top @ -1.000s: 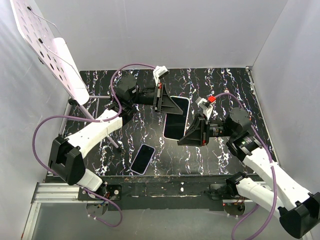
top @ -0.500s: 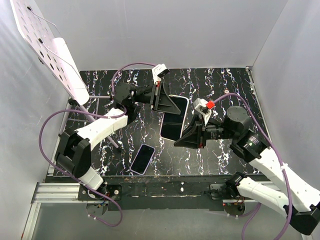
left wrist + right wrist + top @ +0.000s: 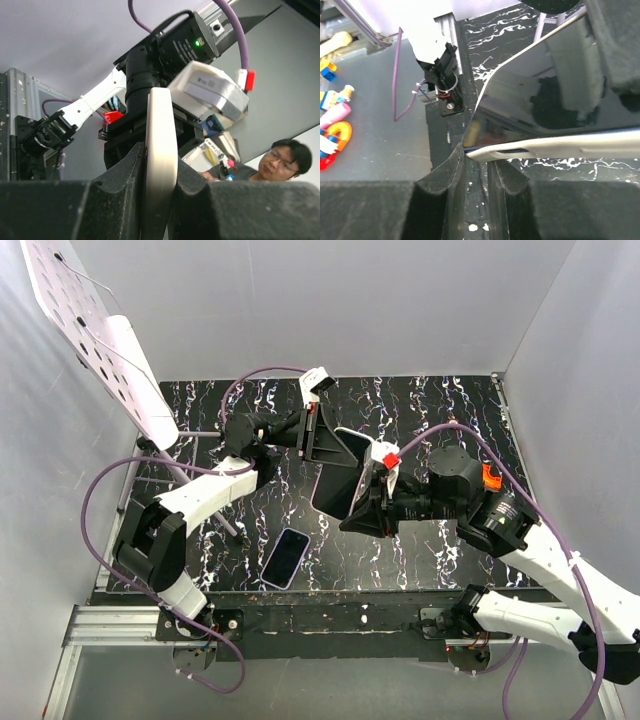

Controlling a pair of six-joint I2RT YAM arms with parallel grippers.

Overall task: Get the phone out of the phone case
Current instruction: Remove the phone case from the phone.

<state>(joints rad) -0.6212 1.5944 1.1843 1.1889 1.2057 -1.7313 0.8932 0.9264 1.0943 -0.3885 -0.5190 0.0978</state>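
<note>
Now I clamp the phone case [image 3: 160, 130] by its far-edge end in the left gripper [image 3: 325, 445] and pinch the near corner in the right gripper [image 3: 361, 510], to pry the phone [image 3: 545, 105] loose.

The top camera looks down from high behind, far from the phone [image 3: 338, 482]. Both wrist cameras are very near it: left faces along its edge to the right arm [image 3: 160, 55], right across its screen. All three share the phone.
</note>
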